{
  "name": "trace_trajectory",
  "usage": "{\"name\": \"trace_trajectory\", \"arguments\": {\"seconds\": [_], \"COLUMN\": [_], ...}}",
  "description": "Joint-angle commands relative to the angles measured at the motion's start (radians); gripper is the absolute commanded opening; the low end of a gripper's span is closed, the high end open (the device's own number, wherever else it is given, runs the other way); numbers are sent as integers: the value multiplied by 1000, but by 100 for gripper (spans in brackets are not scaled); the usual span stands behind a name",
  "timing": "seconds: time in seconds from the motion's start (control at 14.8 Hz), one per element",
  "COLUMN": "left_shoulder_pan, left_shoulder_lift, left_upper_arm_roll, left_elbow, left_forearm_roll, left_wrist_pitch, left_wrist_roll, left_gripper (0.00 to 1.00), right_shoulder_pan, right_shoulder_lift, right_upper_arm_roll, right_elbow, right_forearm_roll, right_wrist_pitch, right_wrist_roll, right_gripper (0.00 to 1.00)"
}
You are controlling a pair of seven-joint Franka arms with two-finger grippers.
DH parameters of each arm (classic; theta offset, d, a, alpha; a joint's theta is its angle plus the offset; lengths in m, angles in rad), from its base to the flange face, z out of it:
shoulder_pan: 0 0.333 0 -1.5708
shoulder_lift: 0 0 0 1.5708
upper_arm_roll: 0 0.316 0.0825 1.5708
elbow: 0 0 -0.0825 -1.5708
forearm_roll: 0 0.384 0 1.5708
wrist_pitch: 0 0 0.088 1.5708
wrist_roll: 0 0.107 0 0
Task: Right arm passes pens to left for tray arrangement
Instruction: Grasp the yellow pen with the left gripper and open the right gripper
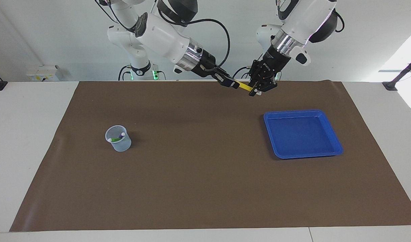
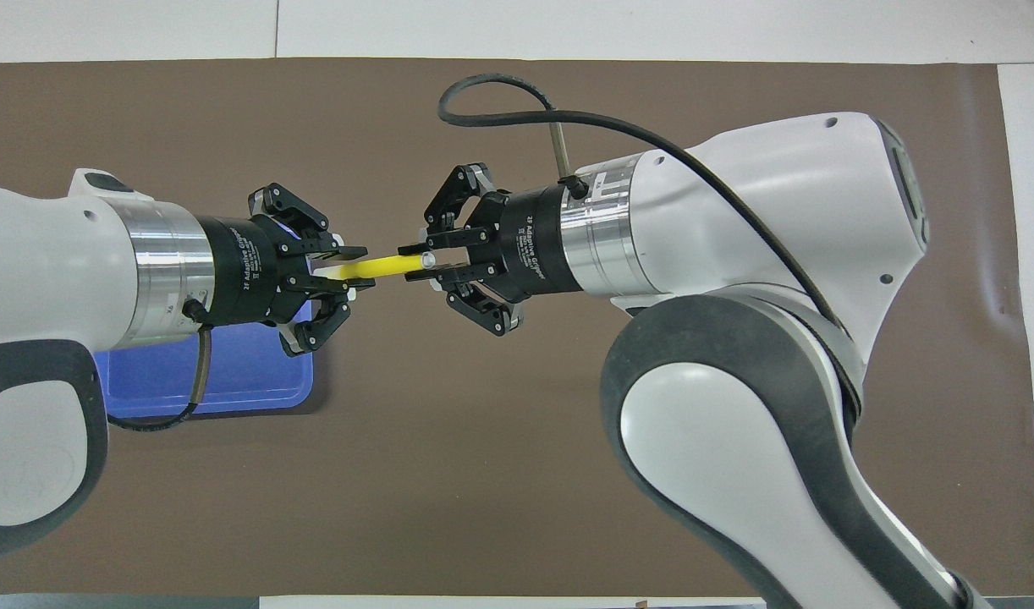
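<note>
Both arms are raised over the brown mat near the middle of the table, with the yellow pen stretched between their hands in the air. The right gripper has its 2 fingers closed on one end of the pen, the pale tip showing just between its fingertips in the overhead view. The left gripper is closing its fingers on the pen's other end, so only a short yellow stretch shows between the 2 hands; in the facing view that stretch slopes slightly down toward the left gripper. Both hands sit above bare mat, with the left hand over the spot just beside the tray's inner side. The blue tray lies flat on the mat toward the left arm's end of the table, nothing in it. The small translucent cup stands upright toward the right arm's end, well apart from the tray, holding the green pen and the purple pen, their pale tips up at its rim.
</note>
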Motion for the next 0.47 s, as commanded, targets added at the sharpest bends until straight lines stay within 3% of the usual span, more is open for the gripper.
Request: {"name": "trace_trajectory", "arguments": {"seconds": [0.0,0.27,0.34,0.41], "left_shoulder_pan": [-4,-1,-1,1], "left_shoulder_lift": [-29,-29,-29,-27], "left_upper_arm_roll": [5,5,5,5], "left_elbow": [-36,-36,-36,-36], "left_forearm_roll": [-9,-9,-9,-9], "left_wrist_pitch": [22,26,26,26], "left_wrist_roll": [-11,-14,-14,-14], "left_gripper": [3,0,0,0], "right_shoulder_pan": [-1,-1,-1,-1], "right_shoulder_lift": [6,6,6,6], "right_upper_arm_roll": [13,13,13,13], "right_elbow": [7,7,7,7], "right_forearm_roll": [-1,-1,-1,-3], "right_wrist_pitch": [-2,-3,-5,-5], "right_wrist_roll": [7,4,4,4], "right_gripper": [0,0,5,40]}}
